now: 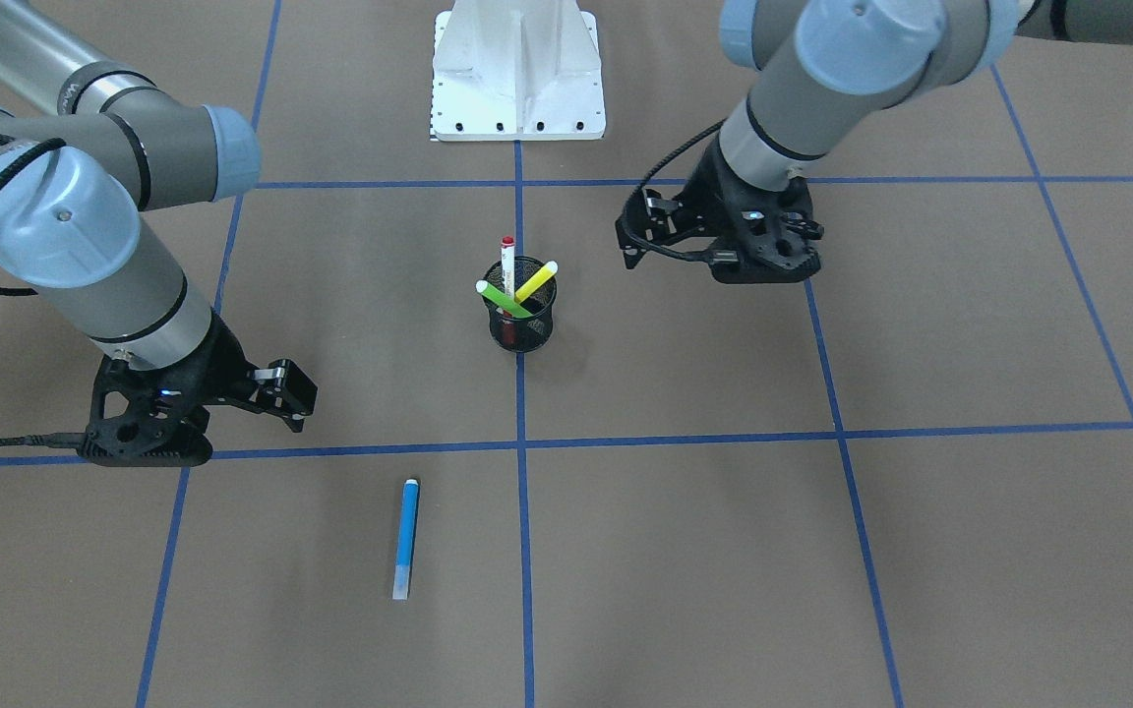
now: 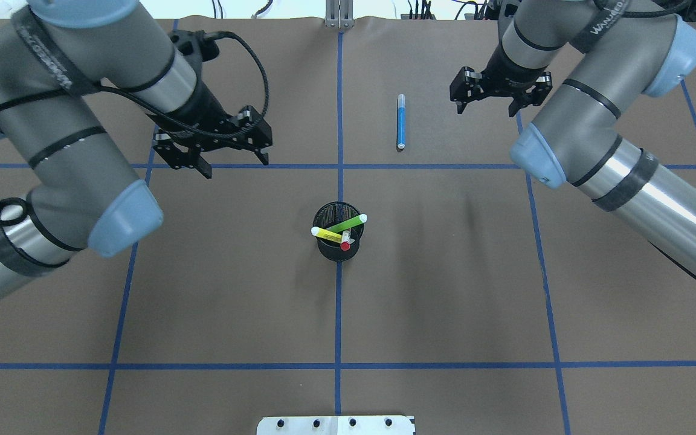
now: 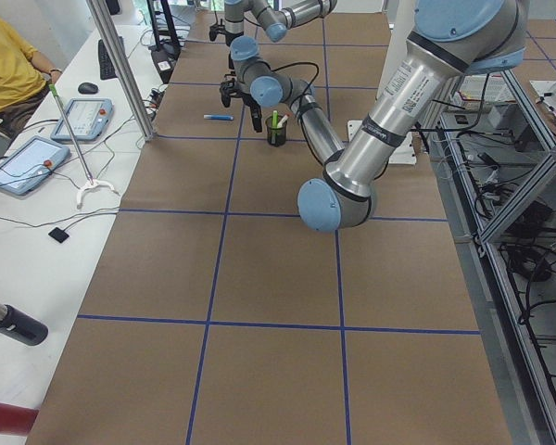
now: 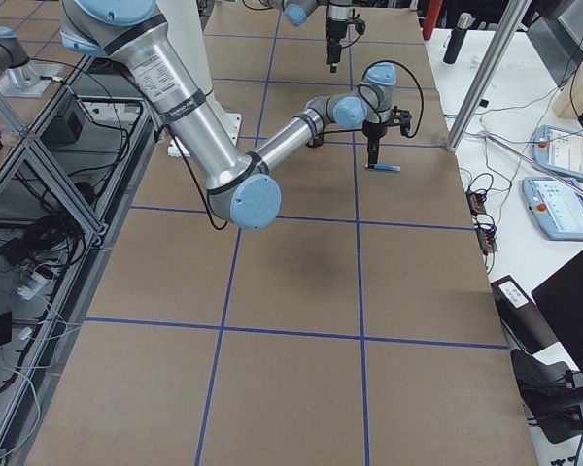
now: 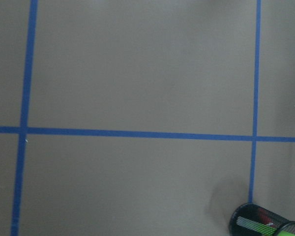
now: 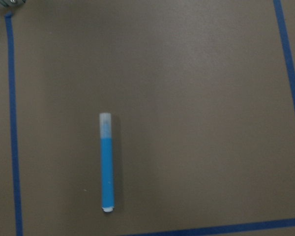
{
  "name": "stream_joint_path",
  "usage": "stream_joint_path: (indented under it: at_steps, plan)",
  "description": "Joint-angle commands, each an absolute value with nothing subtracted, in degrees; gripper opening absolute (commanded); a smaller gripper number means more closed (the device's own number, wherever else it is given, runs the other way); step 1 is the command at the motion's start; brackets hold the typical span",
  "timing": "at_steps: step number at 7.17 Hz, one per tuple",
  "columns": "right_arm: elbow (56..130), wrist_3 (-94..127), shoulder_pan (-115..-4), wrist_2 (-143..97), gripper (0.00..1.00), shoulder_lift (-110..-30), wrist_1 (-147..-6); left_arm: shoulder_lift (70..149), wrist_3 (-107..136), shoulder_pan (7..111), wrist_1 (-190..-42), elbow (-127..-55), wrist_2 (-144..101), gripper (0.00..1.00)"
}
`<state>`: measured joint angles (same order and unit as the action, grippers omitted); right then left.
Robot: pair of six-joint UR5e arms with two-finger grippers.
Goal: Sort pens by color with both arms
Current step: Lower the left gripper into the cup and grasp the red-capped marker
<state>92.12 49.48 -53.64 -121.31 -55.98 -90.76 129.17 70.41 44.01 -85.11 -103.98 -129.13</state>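
Note:
A black mesh cup (image 2: 337, 248) stands at the table's centre and holds three pens. They are a light green pen (image 2: 348, 225), a yellow pen (image 2: 325, 233) and a white pen with a red cap (image 2: 345, 244). The blue pen (image 2: 400, 121) lies flat on the brown table, far from the robot's base; it also shows in the right wrist view (image 6: 107, 169). My right gripper (image 2: 486, 111) is open and empty, hovering just right of the blue pen. My left gripper (image 2: 234, 164) is open and empty, to the left of the cup.
Blue tape lines (image 2: 339, 314) divide the brown table into squares. The white pedestal base (image 1: 517, 79) stands at the robot's side. The cup's rim (image 5: 265, 223) shows at the bottom right of the left wrist view. Operators' tablets (image 3: 23, 162) lie on a side bench.

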Motion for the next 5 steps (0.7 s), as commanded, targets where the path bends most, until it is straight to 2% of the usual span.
stream_joint_path:
  at_steps: [1, 2, 3, 4, 5]
  plan:
    - [97.29, 44.65, -54.32, -121.99, 0.99, -61.43, -92.02, 132.97, 76.45, 35.11, -83.41, -102.93, -124.99, 1.00]
    - [97.29, 44.74, -54.32, -121.99, 0.99, -61.35, -92.02, 134.98, 76.20, 33.50, -83.50, -100.22, -124.20, 1.00]
    - [97.29, 44.74, -54.32, -121.99, 0.99, -61.43, -92.02, 139.87, 76.03, 32.27, -83.41, -94.10, -124.10, 0.98]
    - [97.38, 44.74, -54.32, -121.99, 0.99, -61.44, -92.02, 143.14, 75.85, 31.65, -83.58, -88.91, -124.10, 0.90]
    - [97.38, 44.74, -54.32, -121.91, 0.99, -61.44, -92.02, 144.65, 75.59, 31.38, -83.67, -86.42, -124.10, 0.72]
